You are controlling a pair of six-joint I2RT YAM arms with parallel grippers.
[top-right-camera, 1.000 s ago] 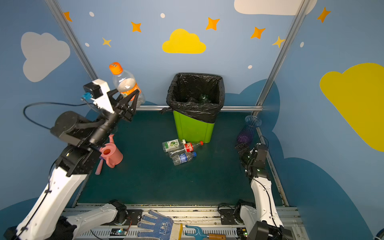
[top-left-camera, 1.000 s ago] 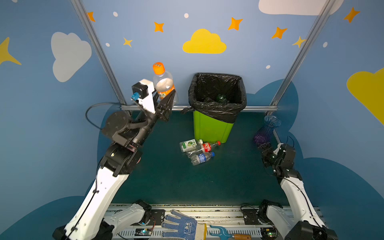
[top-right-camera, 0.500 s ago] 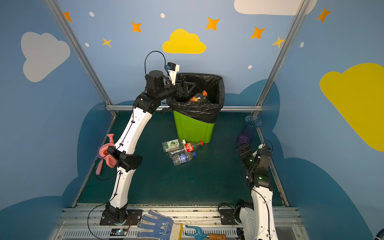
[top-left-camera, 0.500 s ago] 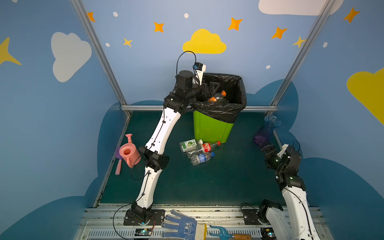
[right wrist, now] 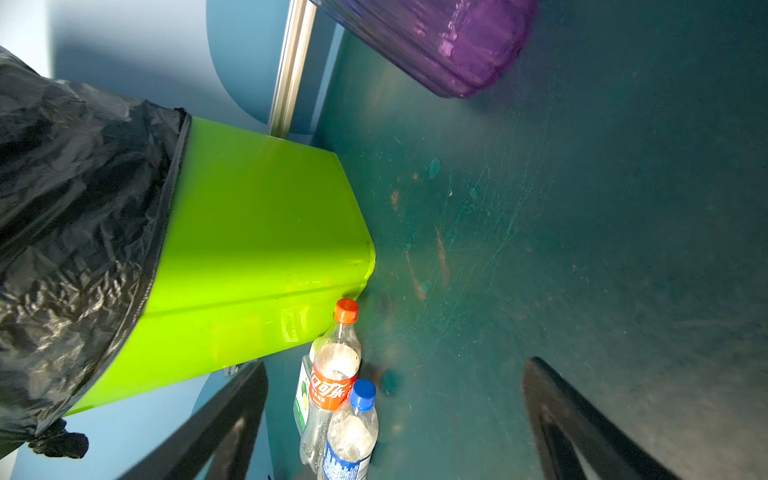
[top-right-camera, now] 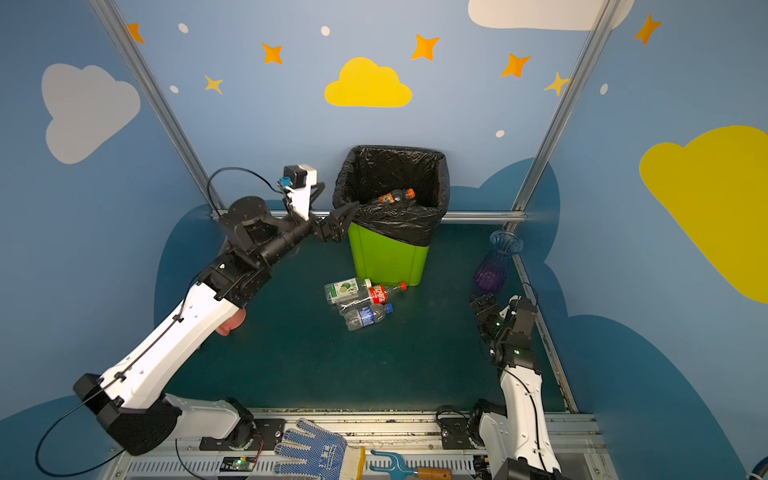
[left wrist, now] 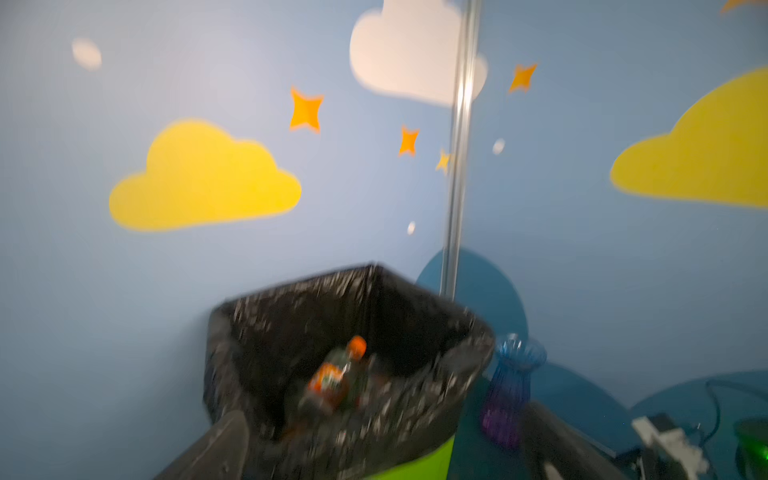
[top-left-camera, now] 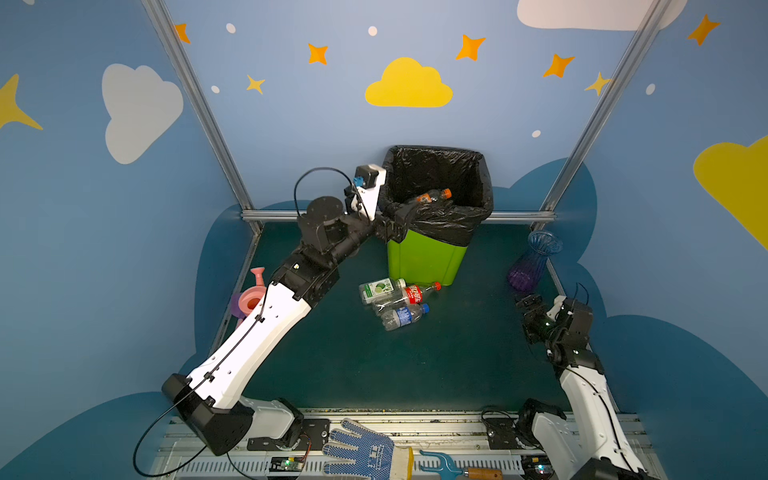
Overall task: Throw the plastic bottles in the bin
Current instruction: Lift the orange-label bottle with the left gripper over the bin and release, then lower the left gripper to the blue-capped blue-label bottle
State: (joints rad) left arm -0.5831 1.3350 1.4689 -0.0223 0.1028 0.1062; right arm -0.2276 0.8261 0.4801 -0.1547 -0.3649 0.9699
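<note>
The lime-green bin [top-left-camera: 428, 259] [top-right-camera: 388, 259] [right wrist: 257, 232] with its black bag stands at the back of the floor. An orange-capped bottle [top-left-camera: 433, 195] [top-right-camera: 395, 196] [left wrist: 336, 372] lies inside it. My left gripper [top-left-camera: 398, 222] [top-right-camera: 338, 223] [left wrist: 386, 415] is open and empty just outside the bin's left rim. Three plastic bottles lie together in front of the bin: green-labelled [top-left-camera: 379, 289] [top-right-camera: 345, 289], red-labelled [top-left-camera: 412, 295] [right wrist: 334, 374] and blue-labelled [top-left-camera: 405, 316] [right wrist: 351, 432]. My right gripper [top-left-camera: 530, 305] [top-right-camera: 484, 303] [right wrist: 395, 365] hangs open and empty at the right, facing them from a distance.
A ribbed blue-purple vase [top-left-camera: 534, 262] [left wrist: 511, 390] stands right of the bin, close to my right gripper. A pink watering can [top-left-camera: 251, 297] sits at the left wall, partly behind my left arm. A blue glove [top-left-camera: 361, 451] and a hand tool [top-left-camera: 457, 469] lie on the front rail.
My left arm swung from high at the left over to the bin, opened, and the orange-capped bottle dropped in. The arm has since drawn back beside the rim. The right arm shifted slightly.
</note>
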